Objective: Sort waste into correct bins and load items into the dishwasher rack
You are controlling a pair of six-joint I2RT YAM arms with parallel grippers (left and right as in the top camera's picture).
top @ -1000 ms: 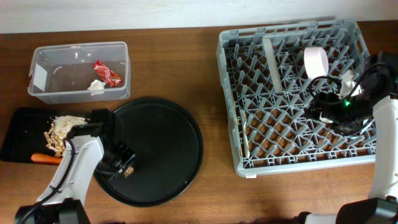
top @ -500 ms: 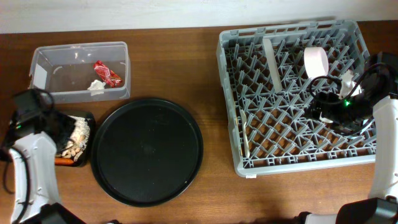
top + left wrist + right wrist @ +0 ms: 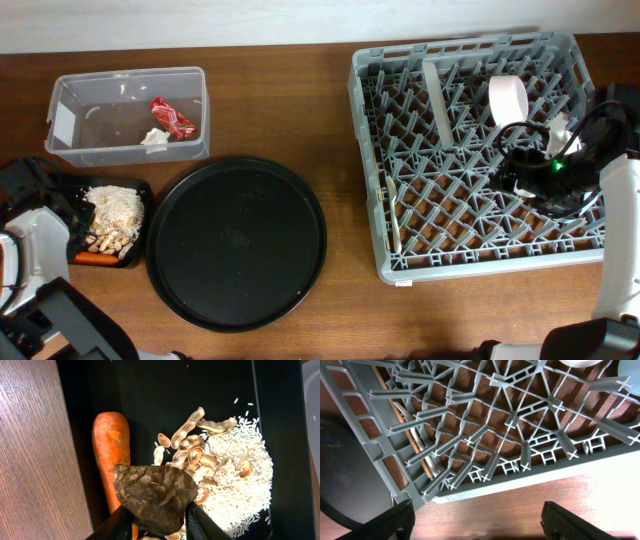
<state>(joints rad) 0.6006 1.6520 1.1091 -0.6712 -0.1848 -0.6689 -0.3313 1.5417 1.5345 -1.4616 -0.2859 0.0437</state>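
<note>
Brown wooden table [image 3: 300, 110] fills the scene; at its left side we see the left gripper [image 3: 155, 527], fingers narrow, pinching a brown disc [image 3: 152, 495] over the black tray [image 3: 150, 390]. The disc hangs just above the carrot [image 3: 111, 445] and a heap of shells [image 3: 192, 445] and rice [image 3: 240, 490]. At the right, the right gripper [image 3: 480, 522] hangs over the grey rack [image 3: 365, 150] with fingers wide and empty.

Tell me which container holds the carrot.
The small rectangular black tray at far left: the carrot lies in it beside shells and rice. The clear tub holds a red wrapper; the round tray has no carrot.
</note>
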